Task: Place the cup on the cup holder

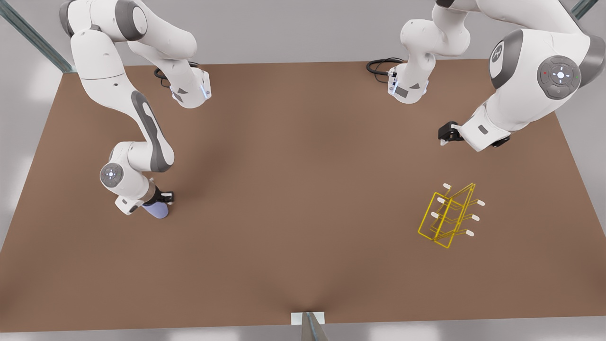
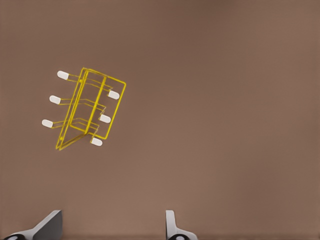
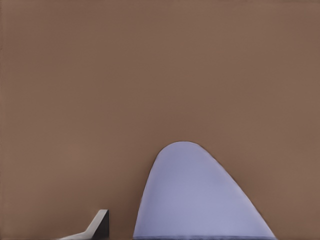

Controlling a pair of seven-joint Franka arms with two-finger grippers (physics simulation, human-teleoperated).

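Front view puts my right gripper (image 1: 163, 199) near the bench's edge on that view's left, jaws clamped on the cup (image 1: 157, 210), which hangs tilted between them, just above the bench (image 1: 303, 189). I reckon a tilted hold could let the smooth cup slip during the long carry, or meet a peg crooked. My left gripper (image 1: 445, 135) waits above the cup holder (image 1: 450, 215), jaws apart. That holder stands near the opposite edge, well apart from the cup.
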